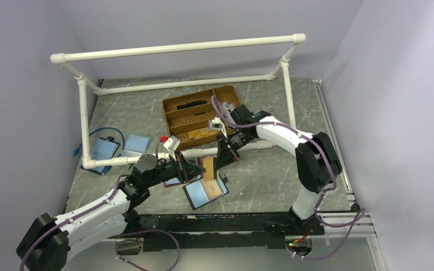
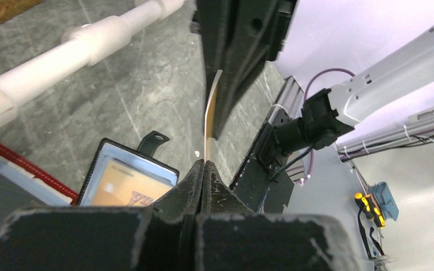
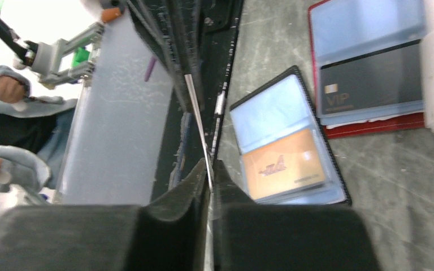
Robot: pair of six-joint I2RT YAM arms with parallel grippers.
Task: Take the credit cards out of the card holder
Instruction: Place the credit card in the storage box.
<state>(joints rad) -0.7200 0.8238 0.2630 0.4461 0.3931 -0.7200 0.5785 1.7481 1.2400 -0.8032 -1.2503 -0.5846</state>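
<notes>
the left tool and the right tool are both clamping shut on one credit card. the credit card is held flat just above the open card holder.

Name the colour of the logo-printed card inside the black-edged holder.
The card is orange; it shows best in the right wrist view.

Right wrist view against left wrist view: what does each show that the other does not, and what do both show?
Only the right wrist view shows the VIP print on the dark card inside the red-edged holder. Only the left wrist view shows the strap tab of the card holder. Both show one credit card edge-on, pinched by the left gripper and the right gripper, and the card holder lying open with an orange card inside.
</notes>
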